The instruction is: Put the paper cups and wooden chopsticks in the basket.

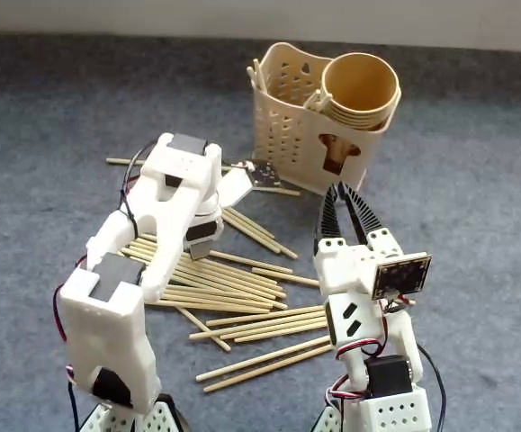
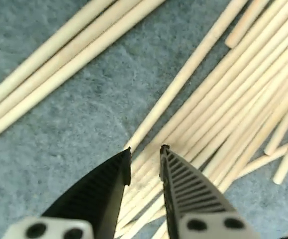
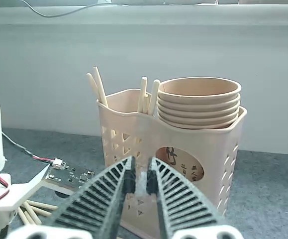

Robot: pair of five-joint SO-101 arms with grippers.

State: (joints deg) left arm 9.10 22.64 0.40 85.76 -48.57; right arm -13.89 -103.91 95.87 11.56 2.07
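The left hand [image 2: 144, 152] points down, narrowly parted, over chopsticks [image 2: 183, 77] lying before the basket [image 1: 287, 135]; the right hand [image 3: 139, 175] is levelled at the basket, barely parted, empty.

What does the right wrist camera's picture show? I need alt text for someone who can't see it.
A cream slotted basket on grey carpet holds a stack of paper cups and, beside it, a few upright wooden chopsticks. The right gripper, its dark fingers a narrow gap apart and empty, points at the basket from the foreground.
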